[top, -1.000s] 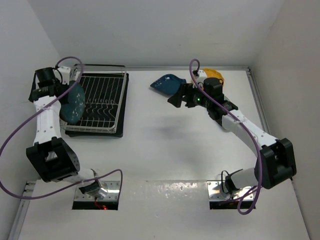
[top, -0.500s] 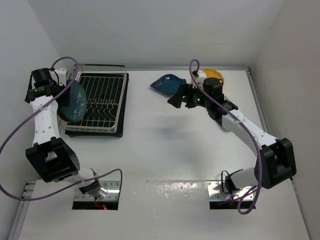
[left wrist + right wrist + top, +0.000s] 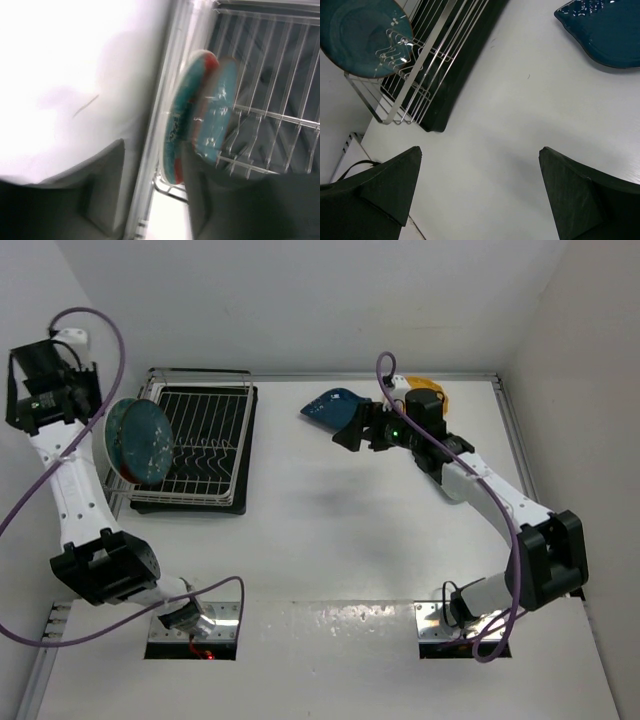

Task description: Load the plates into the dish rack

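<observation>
The dish rack (image 3: pixel 205 445) stands at the back left. The round dark teal plate (image 3: pixel 140 442) stands on edge at its left end, with the red-and-teal floral plate (image 3: pixel 103 445) just behind it. Both show in the left wrist view, the floral (image 3: pixel 179 135) and the teal (image 3: pixel 216 120). My left gripper (image 3: pixel 85 400) is open and empty, raised up and left of them, as its wrist view (image 3: pixel 150 200) shows. My right gripper (image 3: pixel 350 432) is open and empty above bare table (image 3: pixel 480 190), next to the dark blue leaf plate (image 3: pixel 330 408). The yellow plate (image 3: pixel 432 388) is partly hidden behind the right arm. The pale mint plate is mostly hidden behind it too.
White walls close in at the left, back and right. The rack's black tray (image 3: pixel 450 80) edges the table on the left. The leaf plate (image 3: pixel 605 30) lies flat at the back middle.
My left gripper has drawn back up and to the left, away from the dark teal plate, which stays standing in the rack. The right arm has barely moved.
</observation>
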You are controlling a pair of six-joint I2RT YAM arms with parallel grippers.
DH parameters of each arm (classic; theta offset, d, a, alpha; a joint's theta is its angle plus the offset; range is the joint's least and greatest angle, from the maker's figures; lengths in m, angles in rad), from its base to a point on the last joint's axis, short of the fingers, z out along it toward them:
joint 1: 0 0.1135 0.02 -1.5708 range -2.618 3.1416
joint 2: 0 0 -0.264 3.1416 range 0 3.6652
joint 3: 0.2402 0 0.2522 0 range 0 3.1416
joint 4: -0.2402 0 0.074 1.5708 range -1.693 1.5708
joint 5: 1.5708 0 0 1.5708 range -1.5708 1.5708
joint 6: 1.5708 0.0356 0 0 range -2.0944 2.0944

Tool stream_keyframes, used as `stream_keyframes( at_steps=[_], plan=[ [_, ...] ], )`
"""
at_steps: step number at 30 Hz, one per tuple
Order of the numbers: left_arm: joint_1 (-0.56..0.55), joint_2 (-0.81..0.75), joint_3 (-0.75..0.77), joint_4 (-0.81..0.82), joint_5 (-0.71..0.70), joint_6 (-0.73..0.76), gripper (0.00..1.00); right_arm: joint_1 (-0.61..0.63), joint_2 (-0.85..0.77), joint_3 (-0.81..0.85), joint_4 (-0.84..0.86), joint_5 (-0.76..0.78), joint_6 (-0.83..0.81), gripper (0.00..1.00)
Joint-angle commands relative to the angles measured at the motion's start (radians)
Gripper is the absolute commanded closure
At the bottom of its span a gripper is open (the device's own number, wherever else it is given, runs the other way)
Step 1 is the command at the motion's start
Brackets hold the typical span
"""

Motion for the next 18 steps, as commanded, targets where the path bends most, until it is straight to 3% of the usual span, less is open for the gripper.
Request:
stream_keyframes(
  at_steps=[1, 3, 4, 13, 18],
  plan=[
    [0.129, -0.005, 0.036, -0.003, -0.030, -0.072, 0.64, -0.003, 0.032, 0.070, 0.007, -0.026, -0.019, 0.00],
    [0.225, 0.009, -0.008, 0.020, -0.013, -0.082, 0.87, 0.000, 0.048, 0.096, -0.025, -0.034, -0.019, 0.00],
    [0.252, 0.009, -0.025, 0.020, 0.001, -0.083, 0.89, -0.002, 0.054, 0.105, -0.025, -0.041, -0.016, 0.00],
    [0.328, 0.047, -0.372, 0.219, -0.017, -0.053, 0.88, 0.003, 0.088, 0.144, -0.039, -0.049, 0.000, 0.00],
    [0.339, 0.137, -0.424, 0.253, 0.013, -0.053, 0.88, 0.005, 0.083, 0.139, -0.054, -0.044, -0.006, 0.00]
  ],
)
